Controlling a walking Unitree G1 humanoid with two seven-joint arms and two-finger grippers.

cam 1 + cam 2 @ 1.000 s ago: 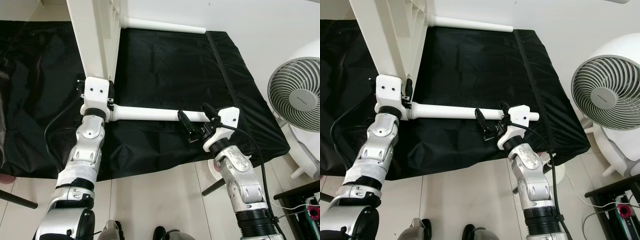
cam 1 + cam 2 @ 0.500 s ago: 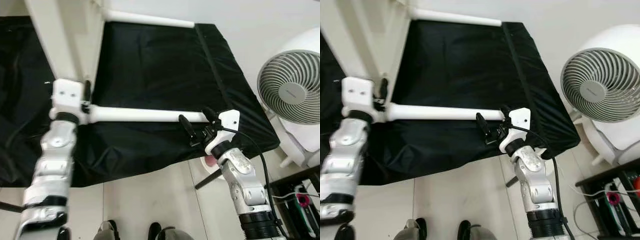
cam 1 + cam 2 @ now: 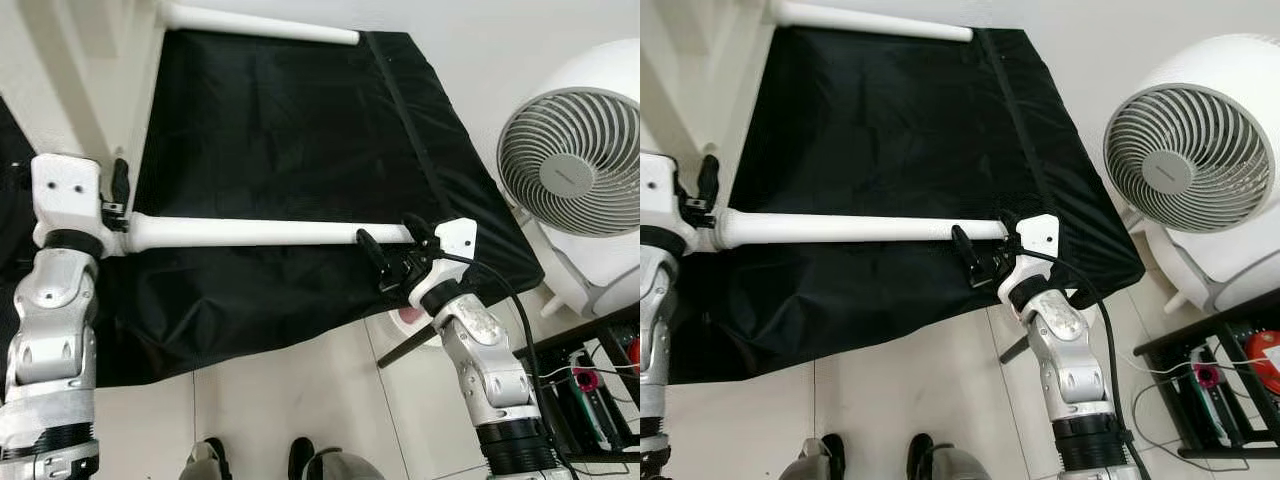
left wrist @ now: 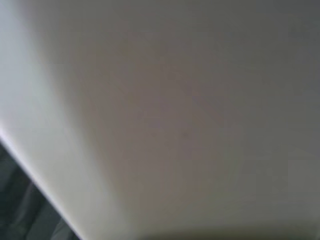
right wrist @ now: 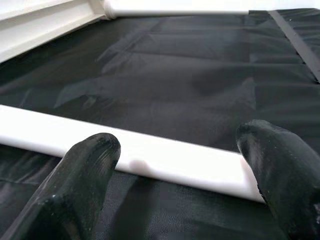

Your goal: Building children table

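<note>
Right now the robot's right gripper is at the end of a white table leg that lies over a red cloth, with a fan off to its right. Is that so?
Not quite: the cloth is black, not red, as the left eye view shows. The rest holds: the right gripper is at the end of the white table leg, open, and the fan stands off to its right.

Pale tiled floor [image 3: 290, 400] under a table (black sheet [image 3: 280, 130] spread over it), white fan [image 3: 570, 180] beside.
</note>
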